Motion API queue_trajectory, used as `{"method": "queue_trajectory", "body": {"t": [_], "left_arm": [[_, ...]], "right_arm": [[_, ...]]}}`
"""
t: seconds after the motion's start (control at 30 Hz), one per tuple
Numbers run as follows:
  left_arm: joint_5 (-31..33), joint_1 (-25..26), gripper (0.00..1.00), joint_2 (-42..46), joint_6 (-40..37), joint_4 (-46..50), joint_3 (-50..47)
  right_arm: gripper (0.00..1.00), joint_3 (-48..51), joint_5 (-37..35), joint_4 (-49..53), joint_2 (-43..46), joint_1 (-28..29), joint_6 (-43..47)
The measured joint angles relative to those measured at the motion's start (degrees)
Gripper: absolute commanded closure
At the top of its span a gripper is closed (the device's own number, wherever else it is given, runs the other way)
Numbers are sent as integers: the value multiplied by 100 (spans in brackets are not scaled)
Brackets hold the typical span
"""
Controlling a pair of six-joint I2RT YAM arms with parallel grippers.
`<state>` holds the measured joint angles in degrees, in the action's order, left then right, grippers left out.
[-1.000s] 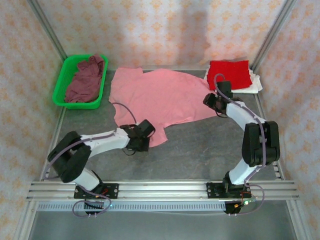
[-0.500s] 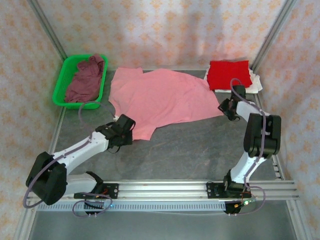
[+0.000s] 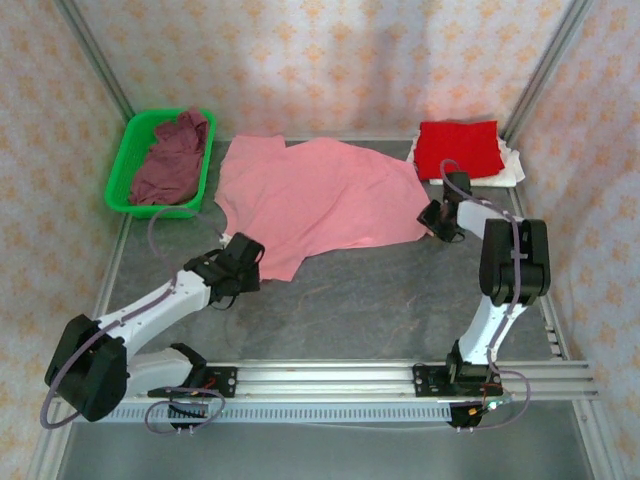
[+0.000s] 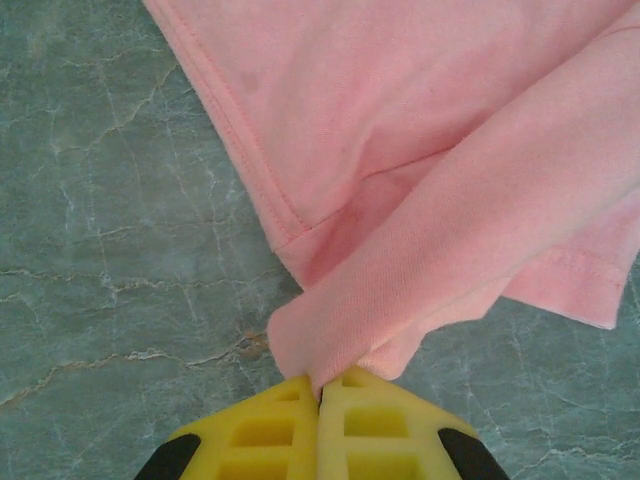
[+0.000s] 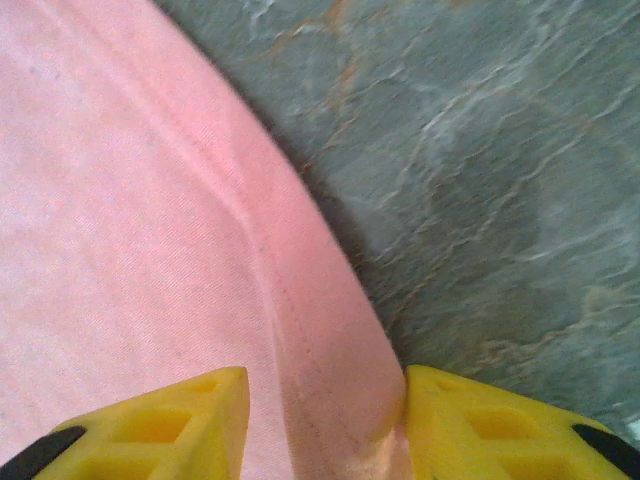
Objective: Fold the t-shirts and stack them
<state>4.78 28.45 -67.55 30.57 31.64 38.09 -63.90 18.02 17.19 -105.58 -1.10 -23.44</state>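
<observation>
The light pink t-shirt (image 3: 320,200) lies spread flat mid-table. My left gripper (image 3: 256,262) is shut on its near-left corner; in the left wrist view the yellow jaws (image 4: 320,395) are pressed together on a bunched fold of pink cloth (image 4: 450,150). At the shirt's right edge my right gripper (image 3: 432,215) is open, its fingers (image 5: 170,425) wide apart either side of the stitched hem (image 5: 330,360). The bright red t-shirt (image 3: 458,148) lies folded on the white t-shirt (image 3: 512,166) at the back right. The dusty maroon t-shirt (image 3: 170,160) is crumpled in the basket.
The green plastic basket (image 3: 118,178) stands at the back left. Metal frame posts and patterned walls close in the table (image 3: 380,300) on three sides. Bare grey marbled surface runs along the front between the two arms.
My left gripper has dragged the pink shirt's near corner leftward and stays shut on it. My right gripper swung out right, then came back a little left to the hem.
</observation>
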Motion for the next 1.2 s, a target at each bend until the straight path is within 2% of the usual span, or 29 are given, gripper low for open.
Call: {"method": "queue_trajectory", "body": {"t": [0.17,0.33,0.5,0.8,1.03,1.2], "left_arm": [[7,0,100,0,2,-98,0],[72,-13,100,76,4,-146,-2],[313,-48,100,824,-155,-181,7],[931,-48,100,2361,-903,-271,389],[1010,-48,100,3209,-2173,-96,2072],[616,-48,100,3626,-2920,109,3436]], "right_arm": [[87,39,2,-31,2,31,-72],[99,319,2,-122,190,31,-144],[100,671,46,-107,1189,31,-170],[100,957,433,35,3364,33,-229],[100,964,817,433,5731,48,-94],[100,317,1019,863,6865,48,33]]}}
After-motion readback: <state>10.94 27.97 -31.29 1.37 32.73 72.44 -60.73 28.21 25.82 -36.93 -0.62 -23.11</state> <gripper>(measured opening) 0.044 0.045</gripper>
